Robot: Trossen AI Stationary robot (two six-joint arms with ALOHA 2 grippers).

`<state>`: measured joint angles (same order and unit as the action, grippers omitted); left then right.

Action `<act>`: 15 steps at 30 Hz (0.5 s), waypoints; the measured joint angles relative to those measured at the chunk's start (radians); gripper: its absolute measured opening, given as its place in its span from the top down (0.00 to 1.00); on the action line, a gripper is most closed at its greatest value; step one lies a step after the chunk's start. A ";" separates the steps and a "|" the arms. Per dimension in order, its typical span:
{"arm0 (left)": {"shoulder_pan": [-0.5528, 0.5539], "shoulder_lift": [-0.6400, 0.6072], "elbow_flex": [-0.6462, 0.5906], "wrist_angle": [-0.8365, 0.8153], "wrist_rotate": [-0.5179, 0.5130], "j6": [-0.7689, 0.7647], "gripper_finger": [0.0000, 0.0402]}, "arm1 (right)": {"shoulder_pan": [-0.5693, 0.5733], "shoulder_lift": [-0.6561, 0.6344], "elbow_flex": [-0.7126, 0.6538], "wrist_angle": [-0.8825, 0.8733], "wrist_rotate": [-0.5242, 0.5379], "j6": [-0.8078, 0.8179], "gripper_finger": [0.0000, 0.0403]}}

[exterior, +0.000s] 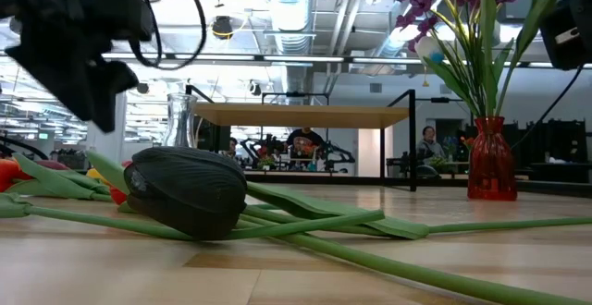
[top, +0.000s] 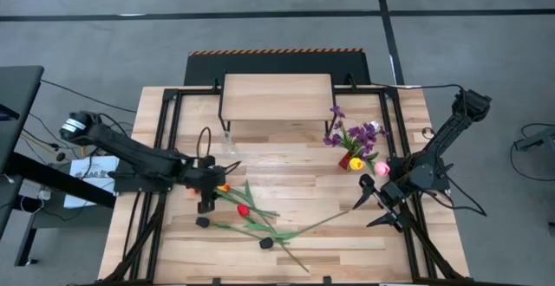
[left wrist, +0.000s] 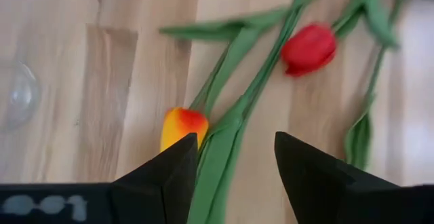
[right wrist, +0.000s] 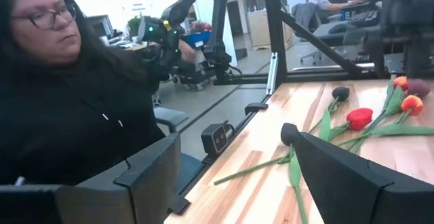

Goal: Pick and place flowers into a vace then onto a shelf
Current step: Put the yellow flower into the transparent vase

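Several flowers (top: 251,212) loose on table; left gripper (left wrist: 234,163) open over orange tulip's (left wrist: 182,127) stem. We judge crossed stems risk double grab. Right gripper (top: 375,206) open, idle.

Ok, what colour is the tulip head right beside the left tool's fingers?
Yellow-orange turning red at the tip, clearest in the left wrist view.

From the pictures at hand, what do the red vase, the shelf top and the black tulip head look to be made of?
Red vase: likely glass, glossy, faintly see-through.
Shelf: light wood with visible grain, matte, on thin black legs, probably metal.
Black tulip head: artificial, perhaps soft plastic or rubbery foam; dull, finely ribbed surface.
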<state>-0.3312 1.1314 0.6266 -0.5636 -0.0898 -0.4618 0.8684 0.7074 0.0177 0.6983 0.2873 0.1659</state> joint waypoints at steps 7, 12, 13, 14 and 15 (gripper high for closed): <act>0.051 0.094 0.000 -0.003 0.032 0.102 0.54 | 0.000 0.000 0.001 0.013 0.000 -0.095 0.29; 0.075 0.142 0.000 0.001 0.021 0.182 0.54 | 0.000 0.000 0.002 0.021 0.000 -0.096 0.29; 0.080 0.149 0.000 0.001 0.014 0.193 0.54 | 0.000 0.000 0.002 0.021 0.000 -0.096 0.29; 0.084 0.154 0.000 0.001 0.003 0.207 0.54 | 0.000 0.000 0.002 0.021 0.000 -0.096 0.29; 0.088 0.162 0.000 0.003 -0.006 0.219 0.54 | 0.000 0.000 0.002 0.021 0.000 -0.096 0.29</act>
<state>-0.2431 1.2930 0.6266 -0.5611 -0.0958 -0.2424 0.8688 0.7078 0.0196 0.7189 0.2871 0.0704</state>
